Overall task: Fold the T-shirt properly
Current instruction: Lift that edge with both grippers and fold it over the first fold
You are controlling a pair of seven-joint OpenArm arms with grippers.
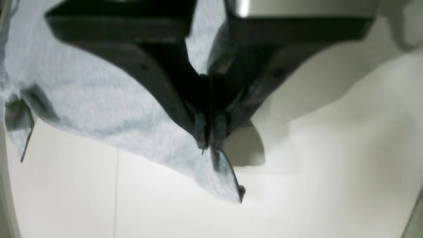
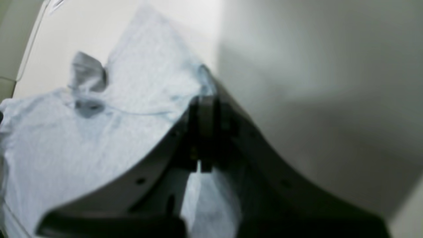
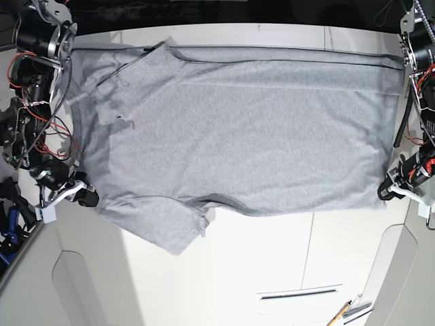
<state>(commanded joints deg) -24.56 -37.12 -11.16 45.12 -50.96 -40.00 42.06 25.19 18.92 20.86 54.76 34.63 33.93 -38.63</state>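
The grey T-shirt point(image 3: 238, 136) lies spread sideways on the white table point(image 3: 272, 272), plain side up, with the collar at the left and the hem at the right. One sleeve point(image 3: 173, 231) points toward the front edge. My left gripper point(image 3: 389, 192) is at the shirt's front right hem corner. In the left wrist view this left gripper point(image 1: 209, 145) is shut on the T-shirt point(image 1: 82, 92), pinching its edge. My right gripper point(image 3: 87, 197) is at the front left shoulder. The right wrist view shows the right gripper point(image 2: 202, 99) shut on an edge of the T-shirt point(image 2: 66, 142).
A pen-like tool point(image 3: 340, 314) and a dark slot point(image 3: 292, 294) are near the table's front right. Arm bodies with loose wires point(image 3: 30, 122) stand at the left and at the right edge point(image 3: 418, 81).
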